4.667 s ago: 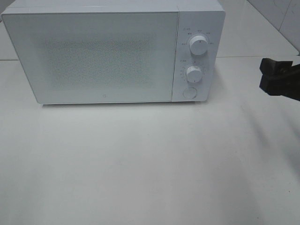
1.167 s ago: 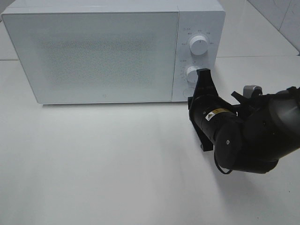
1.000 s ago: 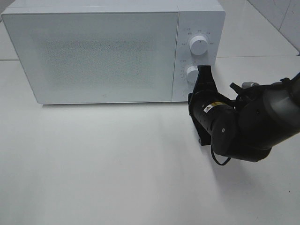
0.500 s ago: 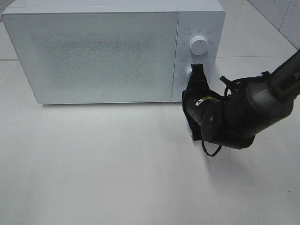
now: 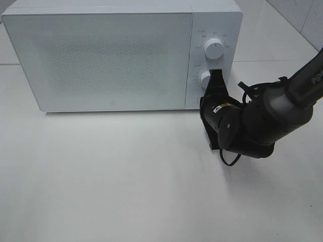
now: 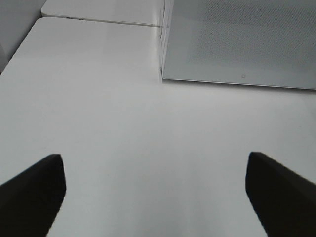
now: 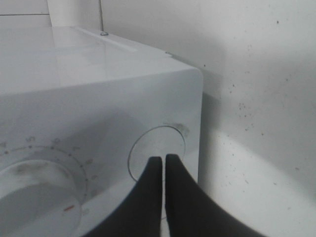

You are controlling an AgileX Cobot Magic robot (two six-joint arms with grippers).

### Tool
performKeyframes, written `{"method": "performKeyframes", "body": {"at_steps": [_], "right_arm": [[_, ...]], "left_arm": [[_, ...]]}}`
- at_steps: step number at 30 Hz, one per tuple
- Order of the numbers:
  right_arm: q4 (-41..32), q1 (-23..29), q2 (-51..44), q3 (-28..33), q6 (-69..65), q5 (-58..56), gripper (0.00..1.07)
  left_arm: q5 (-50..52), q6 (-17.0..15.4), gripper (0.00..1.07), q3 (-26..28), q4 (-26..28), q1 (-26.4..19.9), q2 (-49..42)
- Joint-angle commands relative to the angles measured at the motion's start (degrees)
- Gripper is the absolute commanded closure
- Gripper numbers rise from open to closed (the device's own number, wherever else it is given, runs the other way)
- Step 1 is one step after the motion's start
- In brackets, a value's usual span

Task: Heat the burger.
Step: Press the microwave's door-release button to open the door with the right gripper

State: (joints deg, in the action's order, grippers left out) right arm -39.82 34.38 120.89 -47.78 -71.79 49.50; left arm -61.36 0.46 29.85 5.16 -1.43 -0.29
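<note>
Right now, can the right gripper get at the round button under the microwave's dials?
Probably yes: the shut right gripper sits right at the round button, nothing between them; contact can't be confirmed.

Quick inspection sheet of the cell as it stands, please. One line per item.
Surface: white table, bare in front of the microwave.
Job's things: burger nothing seen; microwave door shut, inside not visible.
Clutter: nothing seen.
Grippers: right gripper shut, tips at the round button below the two knobs; contact cannot be told. Left gripper open, empty, over bare table near the microwave's front corner.
Cables: black cable loops loose under the right arm's wrist.
Surroundings: tiled wall behind on the right.
</note>
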Motion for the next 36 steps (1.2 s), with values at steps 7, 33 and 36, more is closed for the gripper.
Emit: {"method": "performKeyframes", "body": {"at_steps": [7, 33, 36], "right_arm": [[0.9, -0.2, 0.8, -1.5, 0.7, 2.2, 1.07], [0.3, -0.2, 4.4, -6.4, 2.7, 7.3, 1.07], [0.3, -0.2, 4.4, -7.6, 3.3, 9.8, 1.07]], "left_arm": [[-0.1, -0.5, 0.16, -0.2, 0.3, -0.2, -1.0], [-0.1, -0.5, 0.16, -0.2, 0.3, -0.2, -1.0], [-0.1, -0.5, 0.16, -0.2, 0.3, -0.2, -1.0]]}}
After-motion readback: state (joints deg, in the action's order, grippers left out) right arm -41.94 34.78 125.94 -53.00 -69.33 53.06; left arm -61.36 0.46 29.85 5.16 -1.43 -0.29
